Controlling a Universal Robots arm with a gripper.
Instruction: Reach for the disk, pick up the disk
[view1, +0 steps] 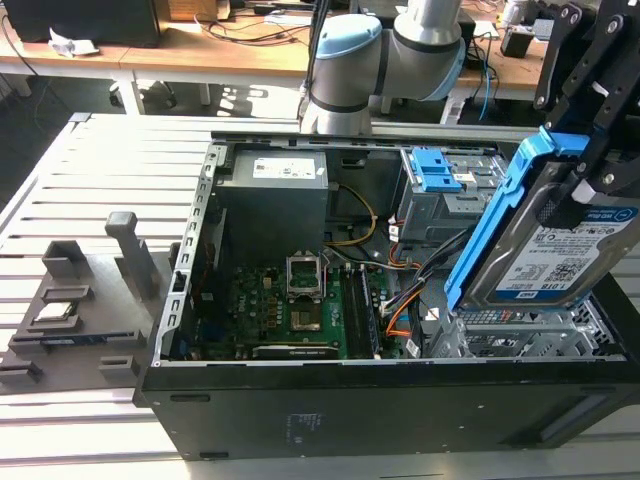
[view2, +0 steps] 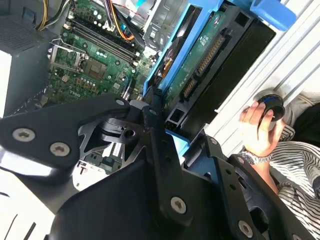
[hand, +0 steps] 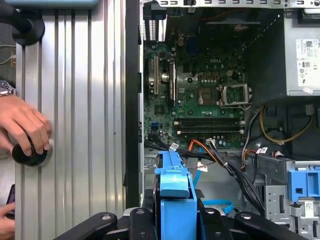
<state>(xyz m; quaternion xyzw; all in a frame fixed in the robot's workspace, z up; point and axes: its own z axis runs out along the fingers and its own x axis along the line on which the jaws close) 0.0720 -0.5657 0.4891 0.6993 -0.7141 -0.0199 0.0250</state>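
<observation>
The disk (view1: 560, 250), a silver drive with a white-and-blue label and blue side rails, hangs tilted above the open computer case at the exterior view's right. My gripper (view1: 585, 165) is shut on it from above, black linkages on both sides. In the second wrist view the disk (view2: 210, 65) shows its green circuit side between the blue rails, with a finger (view2: 155, 125) against its edge. The first wrist view has the disk (hand: 175, 187) edge-on, clamped between the fingers (hand: 212, 220), above the case's cables.
The open black case (view1: 300, 385) holds a motherboard (view1: 300, 310), a power supply (view1: 275, 190) and a grey drive cage with blue latches (view1: 440, 185). A grey fixture (view1: 90, 300) with a small chip (view1: 57, 312) lies at the exterior view's left. A person's hand (hand: 25, 130) rests on a black knob beside the case.
</observation>
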